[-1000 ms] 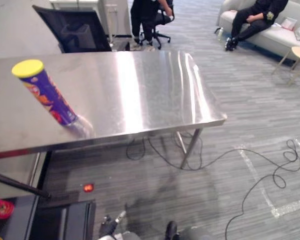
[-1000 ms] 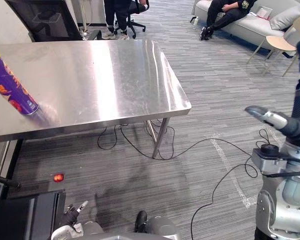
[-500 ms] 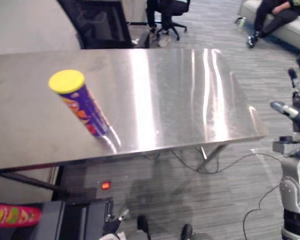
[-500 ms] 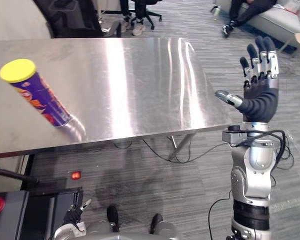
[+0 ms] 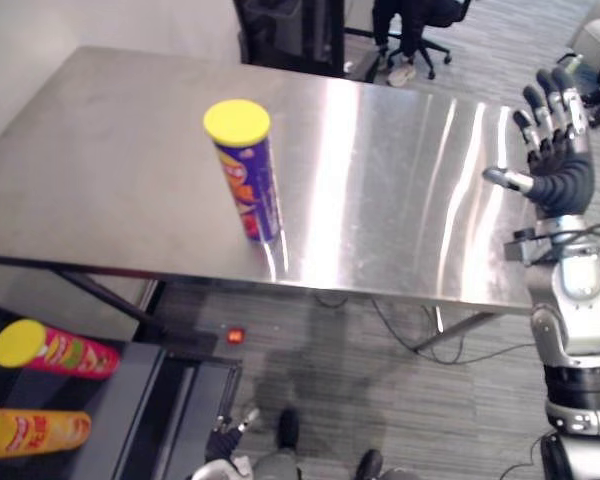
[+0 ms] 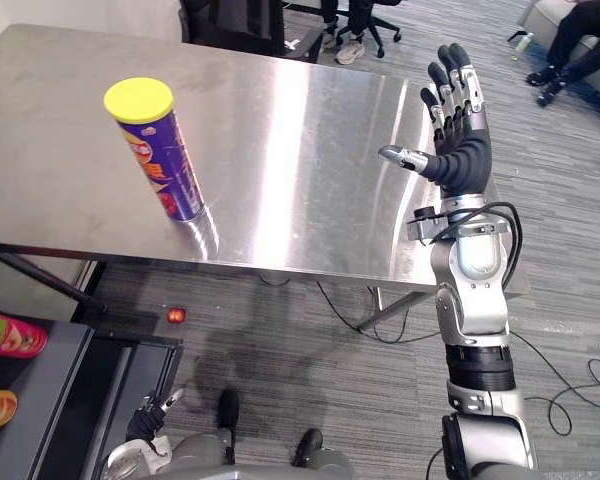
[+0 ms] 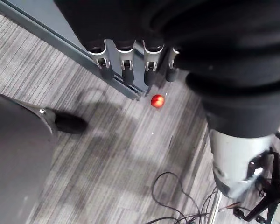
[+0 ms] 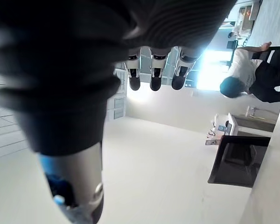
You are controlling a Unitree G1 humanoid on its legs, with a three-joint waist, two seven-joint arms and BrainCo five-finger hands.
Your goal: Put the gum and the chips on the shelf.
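Note:
A purple chips can (image 5: 248, 172) with a yellow lid stands upright on the steel table (image 5: 100, 170), a little left of its middle and near the front edge. My right hand (image 6: 460, 155) is raised over the table's right end, palm toward the can, fingers straight and spread, holding nothing; it is well apart from the can. In the right wrist view its fingers (image 8: 151, 74) point across the room. My left hand (image 7: 124, 70) hangs low by the floor, fingers relaxed and empty.
A dark shelf unit (image 5: 140, 400) sits low at the left, under the table's front edge, with a red can (image 5: 52, 348) and an orange can (image 5: 35, 432) standing on it. A black chair (image 5: 290, 30) stands behind the table. A seated person (image 6: 580, 40) is far right.
The camera has swung left and down, bringing the shelf and its cans into view. My right hand has come down and moved in over the table's right end. The chips can stays put.

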